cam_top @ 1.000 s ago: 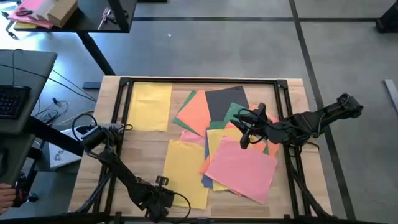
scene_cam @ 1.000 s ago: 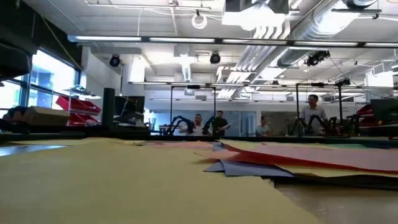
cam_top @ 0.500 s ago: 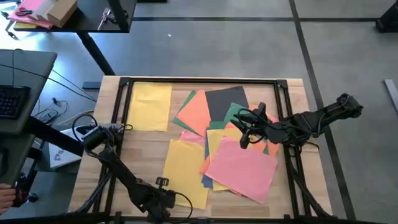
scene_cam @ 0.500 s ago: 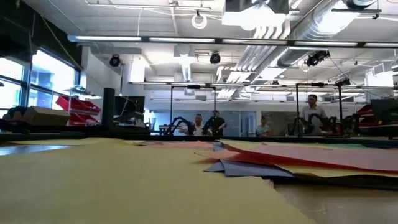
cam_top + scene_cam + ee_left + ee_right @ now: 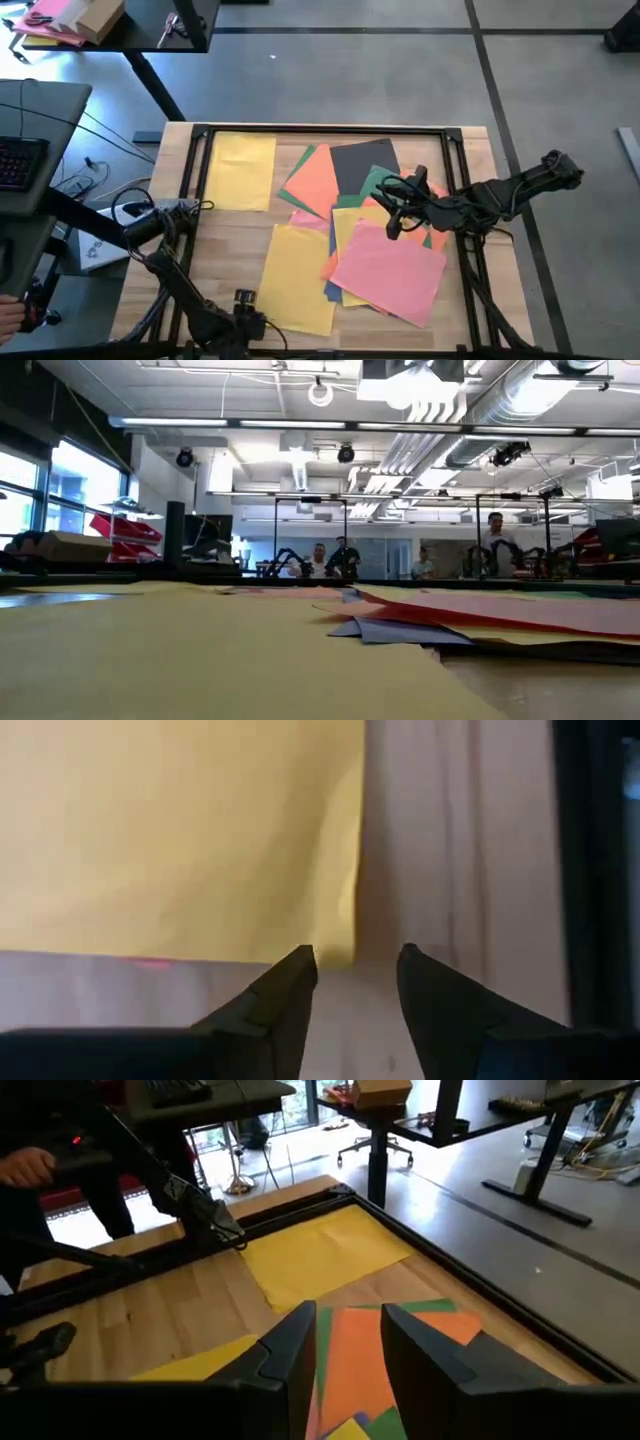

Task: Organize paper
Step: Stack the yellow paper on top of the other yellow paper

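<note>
My left claw (image 5: 355, 970) sits low at the near edge of the wooden table (image 5: 230, 240), its two dark fingers (image 5: 285, 990) parted narrowly and holding nothing; between them shows the corner of a thin rectangular yellow paper sheet (image 5: 180, 830), lying flat on the wood. In the high view this claw (image 5: 243, 318) is at the near left corner of that yellow sheet (image 5: 300, 275).

My right claw (image 5: 393, 200) hangs above the middle of the loose pile, fingers apart with a narrow gap, gripping nothing. Beneath and around it lies the overlapping heap of coloured paper: a large pink sheet (image 5: 388, 272) on top at the near side, orange sheets (image 5: 315, 180) fanned to the left, a dark grey sheet (image 5: 355, 165) at the far side, green (image 5: 378, 180), with blue and further yellow edges showing under the pink.

A separate yellow sheet (image 5: 243, 170) lies alone, squared to the black frame (image 5: 320, 130) at the far left corner of the table.

Judged from this layout, the sorting is at an early stage: one sheet appears placed apart, possibly two, while most sheets remain skewed and mixed by colour. Separating and aligning the heap is what remains.
</note>
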